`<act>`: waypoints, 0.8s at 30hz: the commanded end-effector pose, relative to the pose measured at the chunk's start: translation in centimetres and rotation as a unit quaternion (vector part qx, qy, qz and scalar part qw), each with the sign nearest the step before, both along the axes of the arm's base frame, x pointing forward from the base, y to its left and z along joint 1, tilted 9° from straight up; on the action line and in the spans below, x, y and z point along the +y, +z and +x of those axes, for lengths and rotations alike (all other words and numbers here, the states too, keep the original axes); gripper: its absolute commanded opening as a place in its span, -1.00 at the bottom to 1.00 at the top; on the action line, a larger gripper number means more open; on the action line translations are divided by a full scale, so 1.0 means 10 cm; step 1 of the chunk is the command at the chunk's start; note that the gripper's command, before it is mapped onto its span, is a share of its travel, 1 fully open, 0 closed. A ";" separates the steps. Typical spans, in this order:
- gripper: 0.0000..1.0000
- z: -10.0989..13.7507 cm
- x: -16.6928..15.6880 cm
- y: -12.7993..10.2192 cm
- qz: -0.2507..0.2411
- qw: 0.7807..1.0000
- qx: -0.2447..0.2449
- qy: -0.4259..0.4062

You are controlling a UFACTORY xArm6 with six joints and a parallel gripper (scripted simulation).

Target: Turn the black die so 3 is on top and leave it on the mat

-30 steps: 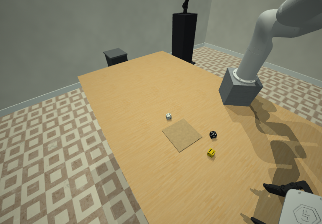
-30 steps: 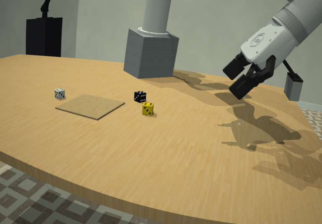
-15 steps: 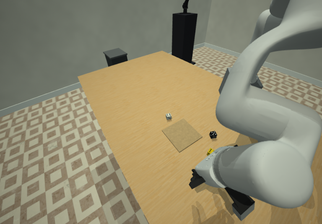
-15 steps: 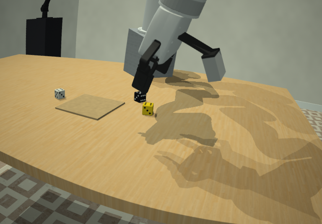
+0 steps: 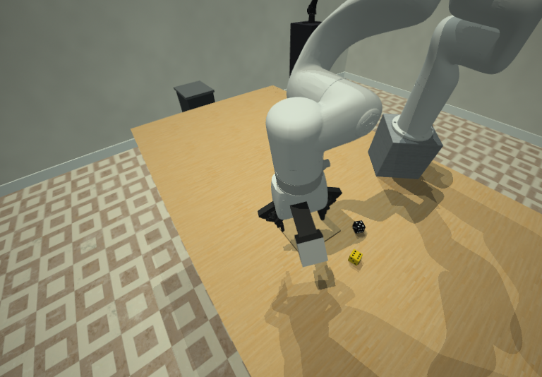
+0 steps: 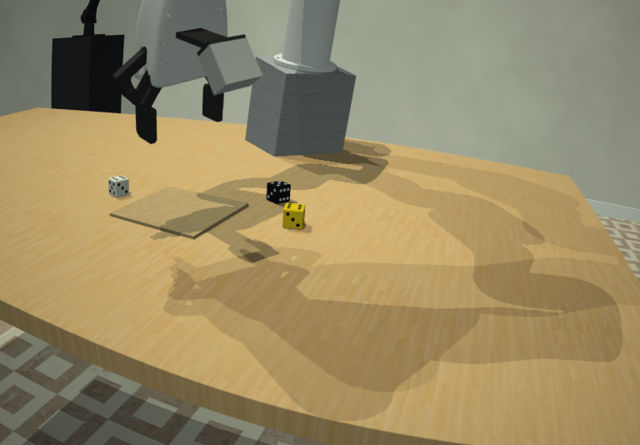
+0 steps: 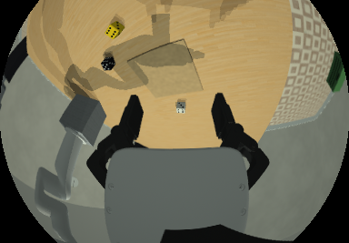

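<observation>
The black die (image 6: 277,192) lies flat on the wooden table, just off the right corner of the thin tan mat (image 6: 179,211). It also shows in the top view (image 5: 358,226) and in the wrist view (image 7: 108,64). My gripper (image 6: 179,120) is open and empty. It hangs well above the table, over the mat's far edge and the white die (image 6: 118,186). In the wrist view the white die (image 7: 181,106) appears between the fingers, far below them. The mat (image 7: 166,67) lies flat, and the arm hides part of it in the top view.
A yellow die (image 6: 293,216) lies on the table close in front of the black die, off the mat. The arm's grey base block (image 6: 301,104) stands behind the dice. A black pedestal (image 6: 87,71) stands beyond the table's far left.
</observation>
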State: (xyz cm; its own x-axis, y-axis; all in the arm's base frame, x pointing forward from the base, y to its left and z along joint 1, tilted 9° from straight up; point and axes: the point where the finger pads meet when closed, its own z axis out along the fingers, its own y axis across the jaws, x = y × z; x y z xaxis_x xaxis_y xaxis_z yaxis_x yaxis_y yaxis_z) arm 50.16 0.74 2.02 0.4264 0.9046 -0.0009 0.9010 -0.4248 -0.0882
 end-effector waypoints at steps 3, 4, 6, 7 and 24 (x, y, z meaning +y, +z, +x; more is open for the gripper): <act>1.00 -0.13 -0.49 0.02 0.029 0.997 -0.034 -0.061; 1.00 -0.22 -0.72 0.02 0.035 0.994 -0.047 -0.093; 1.00 -0.32 -0.91 0.02 0.039 0.990 -0.057 -0.121; 1.00 -0.32 -0.91 0.02 0.039 0.990 -0.057 -0.121; 1.00 -0.61 -1.38 0.02 0.041 0.978 -0.083 -0.189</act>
